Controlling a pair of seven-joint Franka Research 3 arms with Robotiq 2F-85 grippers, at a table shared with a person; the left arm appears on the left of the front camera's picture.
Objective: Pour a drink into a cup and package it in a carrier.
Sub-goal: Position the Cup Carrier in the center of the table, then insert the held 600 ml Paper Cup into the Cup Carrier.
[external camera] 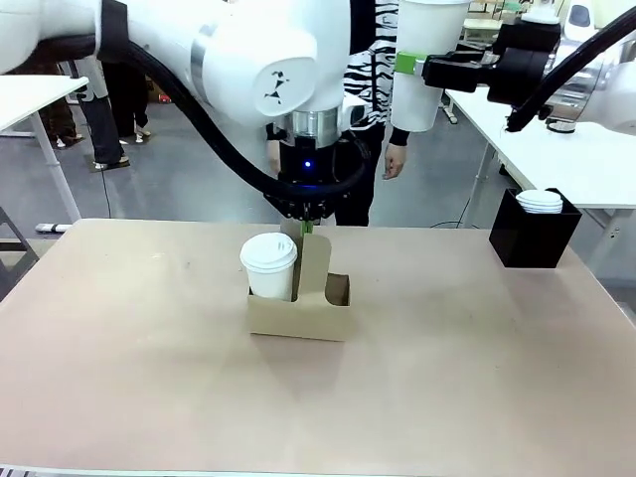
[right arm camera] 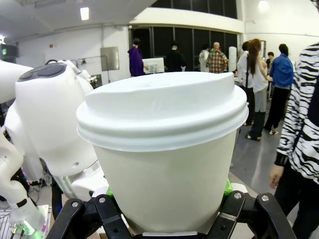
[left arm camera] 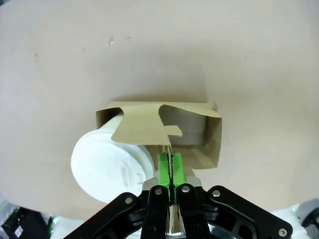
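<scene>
Carrier (external camera: 298, 316) mid-table: left slot taken by a cup (external camera: 269, 264), right slot (external camera: 338, 290) open from above and the right. Left gripper (external camera: 306, 229) clamps the handle (external camera: 316, 260) — blocks the middle. Black box (external camera: 534, 237) far right; near table (external camera: 447, 397) open.

Room: open hall, grey floor (external camera: 169, 189), white wall (right arm camera: 65, 50).
Beige table (external camera: 119, 378) in front; white tables (external camera: 596, 164) at either side. Ceiling light (right arm camera: 84, 13) on. Dark panes (right arm camera: 194, 37) on far wall, possibly windows.
</scene>
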